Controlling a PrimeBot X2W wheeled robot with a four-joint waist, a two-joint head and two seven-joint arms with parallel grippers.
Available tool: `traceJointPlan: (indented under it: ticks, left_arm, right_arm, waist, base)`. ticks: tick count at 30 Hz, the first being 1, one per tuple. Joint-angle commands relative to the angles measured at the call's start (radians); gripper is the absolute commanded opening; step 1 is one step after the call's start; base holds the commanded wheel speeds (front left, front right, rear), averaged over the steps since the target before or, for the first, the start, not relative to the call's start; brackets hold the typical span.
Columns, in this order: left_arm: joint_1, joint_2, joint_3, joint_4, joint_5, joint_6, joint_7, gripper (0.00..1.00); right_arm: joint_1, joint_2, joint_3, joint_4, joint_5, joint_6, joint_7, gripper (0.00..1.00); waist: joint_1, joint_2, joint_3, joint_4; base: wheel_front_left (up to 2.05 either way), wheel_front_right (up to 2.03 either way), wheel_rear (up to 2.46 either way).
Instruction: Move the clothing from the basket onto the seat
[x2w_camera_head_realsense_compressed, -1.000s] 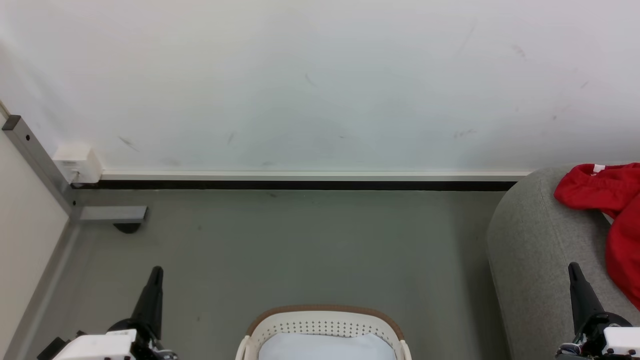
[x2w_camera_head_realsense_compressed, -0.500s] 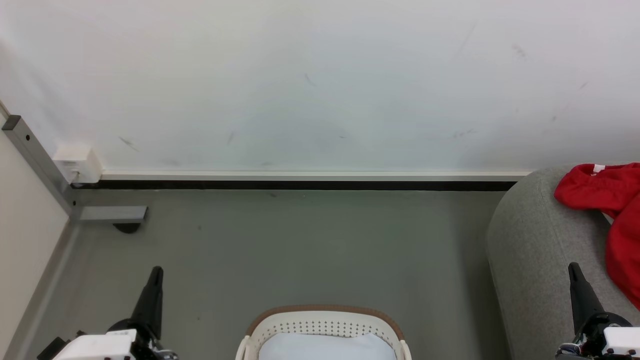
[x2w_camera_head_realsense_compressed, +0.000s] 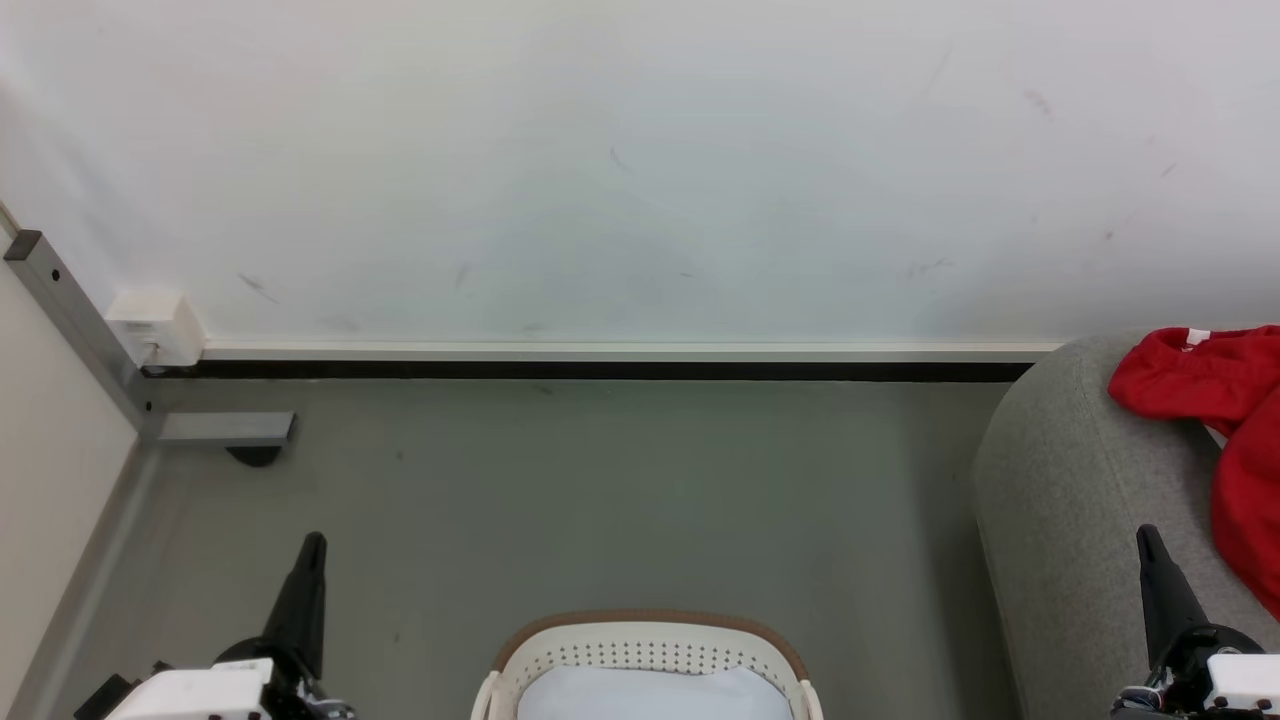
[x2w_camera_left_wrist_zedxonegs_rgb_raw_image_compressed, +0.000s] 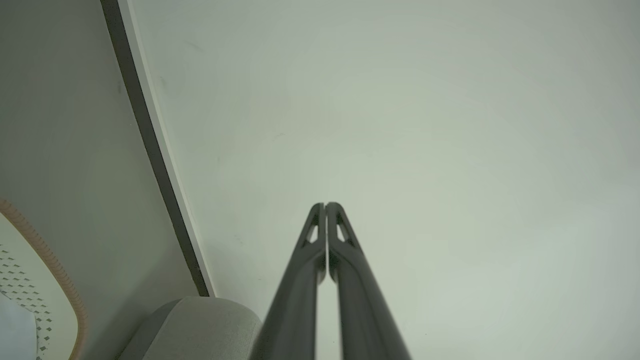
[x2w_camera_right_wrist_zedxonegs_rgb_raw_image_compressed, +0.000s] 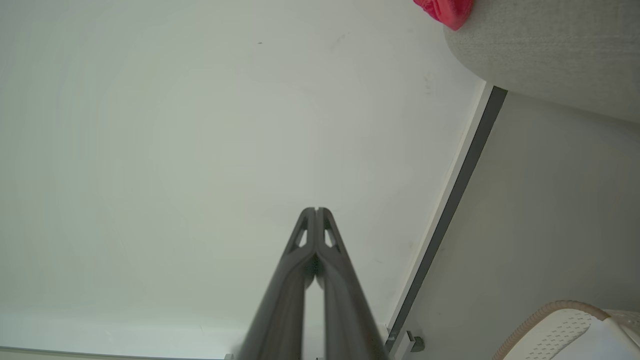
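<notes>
Left tool (x2w_camera_head_realsense_compressed: 312, 545) and right tool (x2w_camera_head_realsense_compressed: 1146, 537) rest pressed together. Clothing (x2w_camera_head_realsense_compressed: 1190, 380) at three o'clock may slide off the rounded seat (x2w_camera_head_realsense_compressed: 1060, 500).

My head camera looks forward and down from well back at floor (x2w_camera_head_realsense_compressed: 600, 480), wall (x2w_camera_head_realsense_compressed: 640, 150), basket (x2w_camera_head_realsense_compressed: 650, 645) and seat (x2w_camera_head_realsense_compressed: 1060, 500), all of which both wrist cameras, aimed at that wall, share.

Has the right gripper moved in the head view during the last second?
No. The right gripper keeps its place against the grey seat, shut.
</notes>
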Motion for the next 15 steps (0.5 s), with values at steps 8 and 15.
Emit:
traceJointPlan:
  ticks: [8,15]
  left_arm:
    - [-0.006,0.007,0.002,-0.002,-0.013,-0.005,0.004,0.00]
    - [-0.006,0.007,0.002,-0.002,-0.013,-0.005,0.004,0.00]
  right_arm:
    - [0.002,0.002,-0.005,-0.005,-0.007,-0.002,0.001,0.00]
    - [0.002,0.002,-0.005,-0.005,-0.007,-0.002,0.001,0.00]
  waist:
    - [0.0000,-0.0001,0.000,0.000]
    - [0.0000,-0.0001,0.000,0.000]
  base:
    - [0.00,0.00,0.00]
    - [0.00,0.00,0.00]
